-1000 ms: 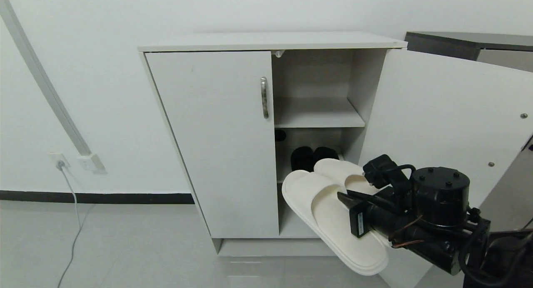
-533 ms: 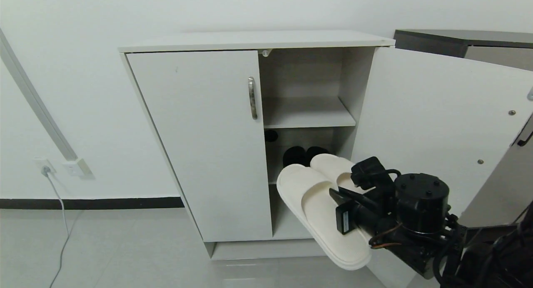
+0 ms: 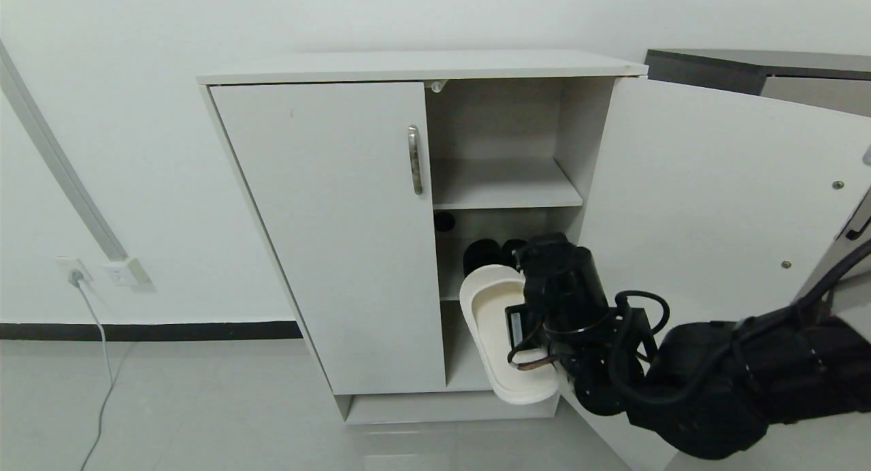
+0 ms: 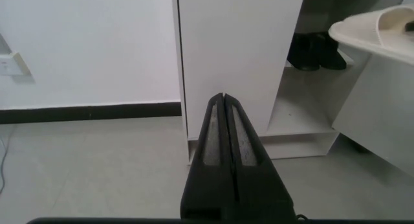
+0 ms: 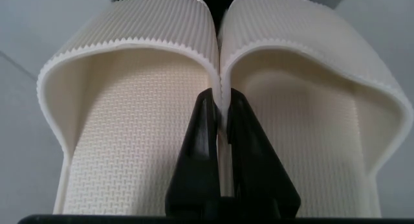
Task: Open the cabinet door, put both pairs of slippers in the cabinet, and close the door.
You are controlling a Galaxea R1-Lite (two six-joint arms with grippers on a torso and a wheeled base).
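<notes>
The white cabinet (image 3: 320, 219) has its left door shut and its right door (image 3: 714, 199) swung wide open. A black pair of slippers (image 3: 486, 252) sits on the middle shelf and also shows in the left wrist view (image 4: 317, 52). My right gripper (image 5: 221, 117) is shut on the touching inner edges of the white pair of slippers (image 5: 129, 133). In the head view that pair (image 3: 497, 335) hangs tilted, toes up, in front of the open lower compartment, with the right gripper (image 3: 527, 335) covering part of it. My left gripper (image 4: 223, 101) is shut and empty, low over the floor before the shut door.
A metal handle (image 3: 414, 159) is on the shut left door. The upper shelf (image 3: 503, 185) is bare. A dark cabinet (image 3: 748, 66) stands to the right behind the open door. A wall socket with a cable (image 3: 75, 277) is at the far left.
My right arm has swung left and forward to the cabinet opening, turning the toes of the white slippers more toward the cabinet. The head camera shifted a little at first.
</notes>
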